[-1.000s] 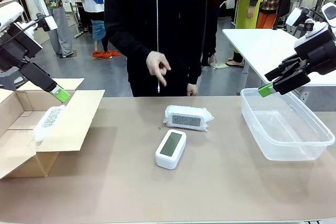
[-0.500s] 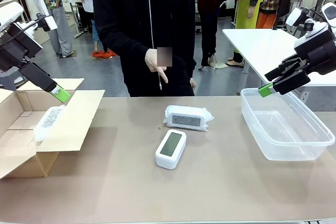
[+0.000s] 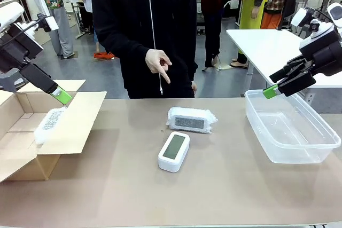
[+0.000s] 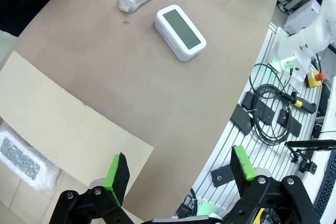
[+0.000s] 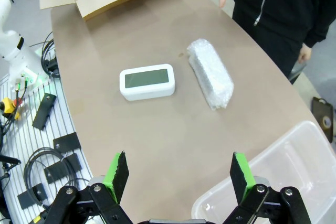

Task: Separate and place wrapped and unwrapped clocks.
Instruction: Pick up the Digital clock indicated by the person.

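Open tabletop (image 3: pixel 235 185) around bare clock (image 3: pixel 173 151), person's hand (image 3: pixel 158 62) beyond.

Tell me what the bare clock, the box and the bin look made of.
The bare clock looks like hard white plastic, smooth, matte. The box: brown cardboard, folded flaps. The bin: likely clear plastic, glossy; the table shows through.

Bright, even indoor light from overhead covers the worktop (image 3: pixel 224 185). Shadows are soft and short: a faint one hugs the bare clock (image 3: pixel 173 151), and another lies beside the tub (image 3: pixel 299 153), whose clear rim shows a mild sheen. The front view is sharp. Both wrist views bow the worktop's edge into a curve, and their focus is fair.
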`<state>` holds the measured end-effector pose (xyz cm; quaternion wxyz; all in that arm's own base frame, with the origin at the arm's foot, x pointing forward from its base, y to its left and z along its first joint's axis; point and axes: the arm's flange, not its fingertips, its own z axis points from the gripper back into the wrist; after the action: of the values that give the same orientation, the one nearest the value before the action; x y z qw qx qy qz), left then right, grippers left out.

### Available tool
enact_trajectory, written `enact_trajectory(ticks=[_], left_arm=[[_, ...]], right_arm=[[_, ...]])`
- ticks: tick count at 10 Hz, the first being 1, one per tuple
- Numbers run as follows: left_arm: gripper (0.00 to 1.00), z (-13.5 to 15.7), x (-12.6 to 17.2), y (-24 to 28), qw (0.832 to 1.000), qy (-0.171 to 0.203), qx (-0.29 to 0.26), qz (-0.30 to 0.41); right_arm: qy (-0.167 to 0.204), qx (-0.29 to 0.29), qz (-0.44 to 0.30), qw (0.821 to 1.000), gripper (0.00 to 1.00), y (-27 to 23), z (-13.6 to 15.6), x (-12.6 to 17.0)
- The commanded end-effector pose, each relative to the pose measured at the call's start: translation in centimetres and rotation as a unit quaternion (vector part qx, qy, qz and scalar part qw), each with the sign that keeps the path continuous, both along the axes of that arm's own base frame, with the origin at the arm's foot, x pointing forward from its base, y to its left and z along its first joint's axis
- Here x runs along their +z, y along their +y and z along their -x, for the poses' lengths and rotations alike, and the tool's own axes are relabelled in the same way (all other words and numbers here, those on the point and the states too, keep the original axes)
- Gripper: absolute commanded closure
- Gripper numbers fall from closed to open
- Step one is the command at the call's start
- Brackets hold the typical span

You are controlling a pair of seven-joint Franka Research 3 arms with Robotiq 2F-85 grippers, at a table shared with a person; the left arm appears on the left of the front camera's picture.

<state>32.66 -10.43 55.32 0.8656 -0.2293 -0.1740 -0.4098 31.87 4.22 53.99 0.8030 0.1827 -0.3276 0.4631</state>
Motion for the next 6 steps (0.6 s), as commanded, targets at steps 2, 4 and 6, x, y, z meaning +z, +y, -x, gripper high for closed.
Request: enact_trajectory(ticks=[2, 4, 6], left_arm=[[0.0, 0.04, 0.05, 0.07, 1.0, 0.001, -0.004, -0.004], [0.0, 0.04, 0.05, 0.07, 1.0, 0.001, -0.004, -0.004], [0.0, 0.04, 0.05, 0.07, 1.0, 0.001, -0.004, -0.004]], right_arm=[[-0.001, 0.012, -0.014, 1.0, 0.0, 0.1, -0.33, -0.24], [-0.001, 0.012, -0.014, 1.0, 0.0, 0.1, -0.33, -0.24], [-0.001, 0.012, -0.014, 1.0, 0.0, 0.1, -0.33, -0.24]])
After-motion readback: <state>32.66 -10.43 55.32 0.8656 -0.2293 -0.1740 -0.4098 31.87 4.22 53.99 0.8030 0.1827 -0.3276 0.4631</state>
